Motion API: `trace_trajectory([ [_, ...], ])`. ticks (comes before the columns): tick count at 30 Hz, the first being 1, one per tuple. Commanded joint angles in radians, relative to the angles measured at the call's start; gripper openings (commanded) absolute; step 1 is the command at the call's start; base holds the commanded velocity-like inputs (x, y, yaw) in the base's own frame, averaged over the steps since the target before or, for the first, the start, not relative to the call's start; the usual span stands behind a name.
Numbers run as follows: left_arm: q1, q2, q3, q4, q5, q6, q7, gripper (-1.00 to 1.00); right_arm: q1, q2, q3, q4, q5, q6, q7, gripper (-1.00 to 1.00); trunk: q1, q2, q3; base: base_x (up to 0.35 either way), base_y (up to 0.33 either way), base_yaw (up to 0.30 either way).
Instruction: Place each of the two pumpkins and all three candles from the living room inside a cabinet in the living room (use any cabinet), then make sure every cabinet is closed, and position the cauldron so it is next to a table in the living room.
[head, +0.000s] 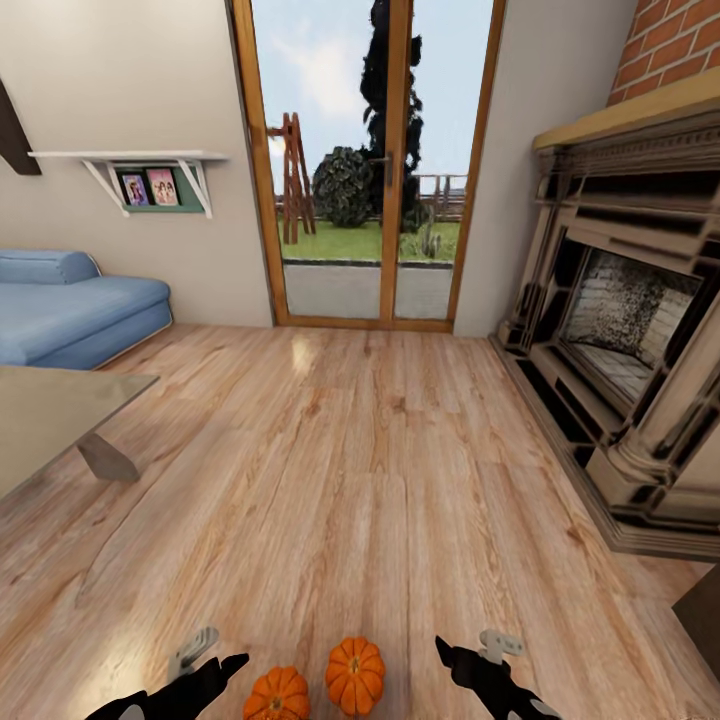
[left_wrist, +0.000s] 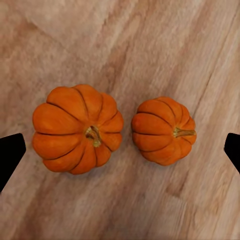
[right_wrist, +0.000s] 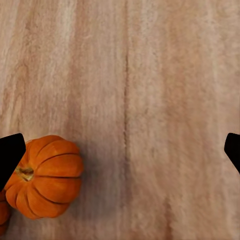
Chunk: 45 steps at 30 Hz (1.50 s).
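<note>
In the head view, two small round orange ribbed pumpkins sit side by side on the pale wood-plank floor (head: 380, 470), between the robot's two arms. The nearer pumpkin (head: 277, 696) lies just beside the left gripper (head: 205, 668); the farther pumpkin (head: 354, 675) sits toward the middle, well apart from the right gripper (head: 470, 655). Whether either gripper's fingers are spread cannot be told from this view.

In the left wrist view, both pumpkins lie on the planks directly below the left gripper (left_wrist: 120, 152), the larger-looking one (left_wrist: 77, 129) and the smaller-looking one (left_wrist: 163, 131) nearly touching. The dark fingertips (left_wrist: 10, 157) stand wide apart, holding nothing. Each pumpkin stands with its stem pointing up at the camera; being round, neither has a clear long axis.

In the right wrist view, the right gripper (right_wrist: 120, 152) is likewise spread and empty above bare floor, with one pumpkin (right_wrist: 45, 176) off beside one fingertip (right_wrist: 9, 157), stem up. The left arm appears better placed for a grasp.
</note>
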<state>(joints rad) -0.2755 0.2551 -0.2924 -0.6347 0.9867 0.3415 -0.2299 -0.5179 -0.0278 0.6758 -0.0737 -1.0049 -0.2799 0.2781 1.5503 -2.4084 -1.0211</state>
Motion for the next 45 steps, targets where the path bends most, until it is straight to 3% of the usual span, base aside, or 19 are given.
trace_trajectory([
  [1,-0.001,0.001,-0.004,0.0,0.007,0.002,0.0,1.0,-0.001,0.0,0.007,0.001,-0.011,-0.002,0.006,1.0,0.004,-0.008,-0.004,0.0,0.0,0.0],
  [6,-0.001,0.003,-0.004,0.0,0.007,0.002,-0.001,1.0,-0.001,0.0,0.007,-0.001,-0.011,-0.002,0.025,1.0,0.023,-0.043,-0.02,0.0,0.0,0.0],
  [10,-0.001,0.003,-0.004,0.0,0.007,0.002,0.0,1.0,-0.001,0.001,0.007,-0.001,-0.011,-0.002,0.103,1.0,0.038,-0.071,-0.032,0.0,0.0,0.0],
  [18,-0.001,0.005,-0.004,0.0,0.009,0.003,-0.002,1.0,-0.001,0.001,-0.004,-0.002,-0.026,0.016,0.391,1.0,0.052,-0.093,-0.061,0.0,0.0,0.0],
  [20,-0.001,0.006,-0.004,0.0,0.009,0.004,-0.002,1.0,-0.001,-0.001,-0.019,-0.003,-0.047,0.058,0.448,1.0,0.053,-0.093,-0.069,0.0,0.0,0.0],
  [22,-0.001,0.007,-0.004,0.0,0.009,0.004,-0.002,1.0,-0.001,-0.001,-0.033,-0.022,-0.066,0.149,0.482,1.0,0.054,-0.094,-0.076,0.0,0.0,0.0],
  [27,-0.001,0.008,-0.002,0.0,0.01,0.004,-0.002,1.0,-0.001,-0.014,-0.042,-0.234,-0.075,0.268,0.469,1.0,0.056,-0.095,-0.096,0.0,0.0,0.0],
  [31,-0.001,0.011,0.003,-0.002,0.01,0.004,-0.002,1.0,-0.001,-0.041,-0.044,-0.414,-0.077,0.342,0.385,1.0,0.058,-0.096,-0.111,0.0,0.0,0.0],
  [35,-0.001,0.013,0.006,-0.001,0.009,0.004,-0.002,1.0,-0.003,-0.05,-0.044,-0.481,-0.075,0.371,0.336,1.0,0.06,-0.097,-0.127,0.0,0.0,0.0],
  [42,-0.002,0.016,0.011,0.0,0.01,0.005,-0.002,1.0,-0.004,-0.057,-0.044,-0.527,-0.074,0.404,0.33,1.0,0.063,-0.098,-0.154,0.0,0.0,0.0],
  [45,-0.004,0.046,0.015,-0.009,0.019,0.013,-0.003,1.0,-0.004,-0.062,-0.043,-0.621,-0.068,0.444,0.331,1.0,0.064,-0.099,-0.165,0.0,0.0,0.0],
])
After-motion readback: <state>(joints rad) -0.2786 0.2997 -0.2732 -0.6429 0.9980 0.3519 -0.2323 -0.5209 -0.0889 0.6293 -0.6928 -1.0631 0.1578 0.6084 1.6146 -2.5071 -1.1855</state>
